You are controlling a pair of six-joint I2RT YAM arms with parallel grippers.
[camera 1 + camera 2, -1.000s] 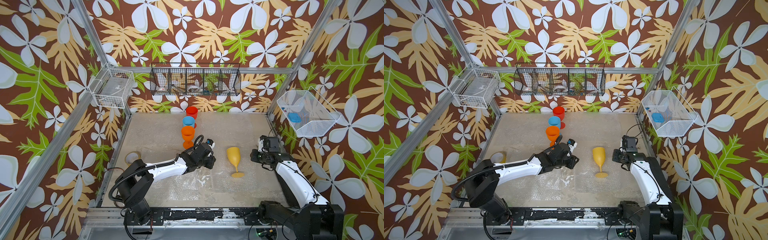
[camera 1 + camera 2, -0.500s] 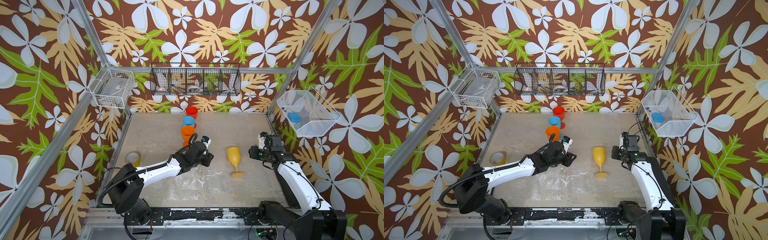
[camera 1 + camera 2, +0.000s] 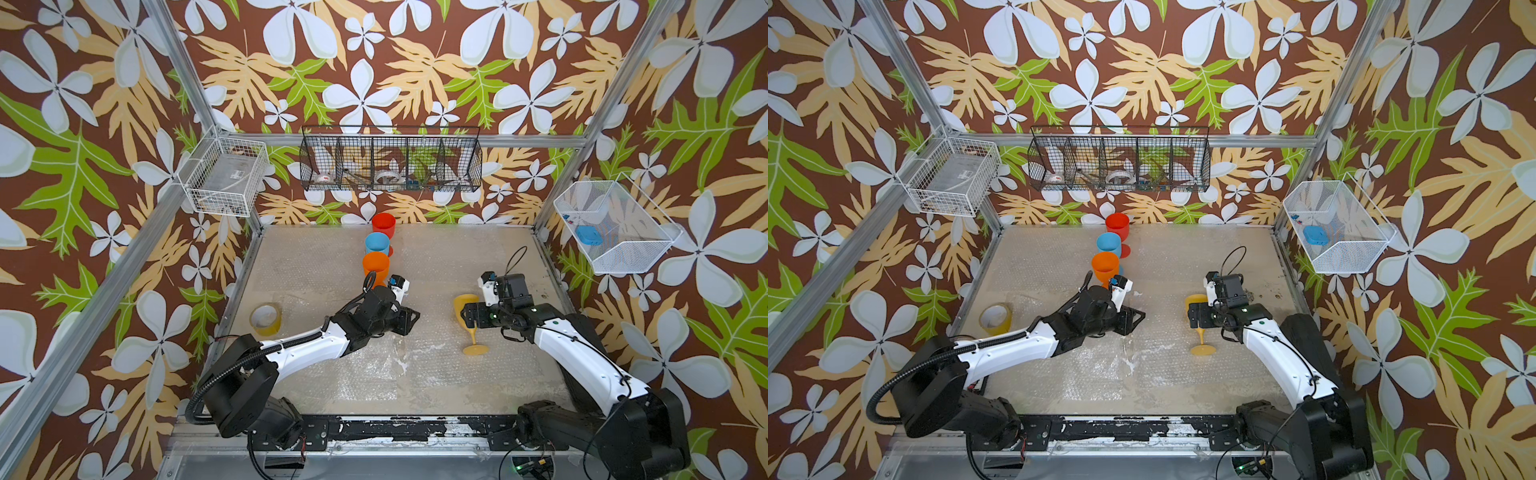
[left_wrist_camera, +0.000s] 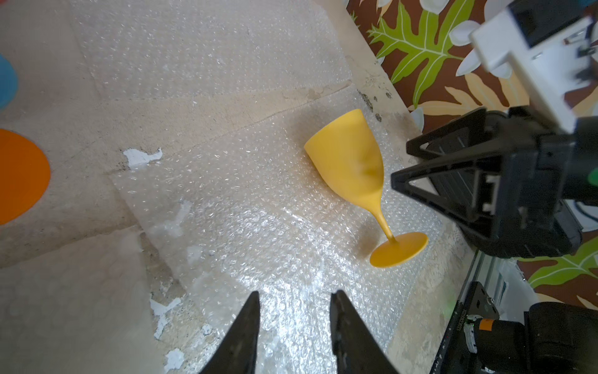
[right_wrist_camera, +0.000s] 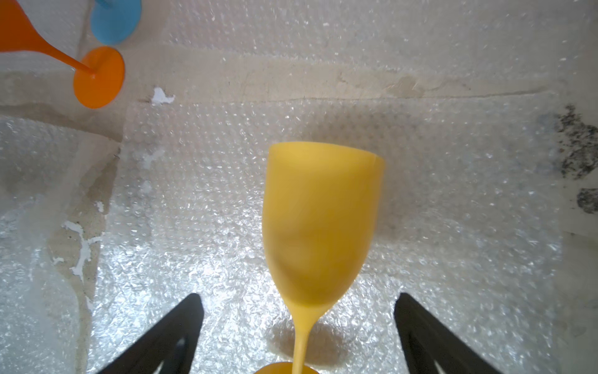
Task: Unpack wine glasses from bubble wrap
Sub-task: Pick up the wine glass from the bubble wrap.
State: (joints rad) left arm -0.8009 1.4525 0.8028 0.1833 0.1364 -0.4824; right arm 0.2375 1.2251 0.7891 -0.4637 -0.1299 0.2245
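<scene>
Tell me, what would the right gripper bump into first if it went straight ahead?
Probably the yellow glass: it is right ahead of the right gripper, centred on the gap between its open fingers. How close is hard to judge.

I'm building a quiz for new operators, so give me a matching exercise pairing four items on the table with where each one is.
1 red goblet
2 orange goblet
3 yellow goblet
4 tape roll

A just ahead of the right gripper's open jaws
B by the table's left edge
C nearest the back wall
D front of the three-goblet row

Pairs: 1-C, 2-D, 3-A, 4-B
</scene>
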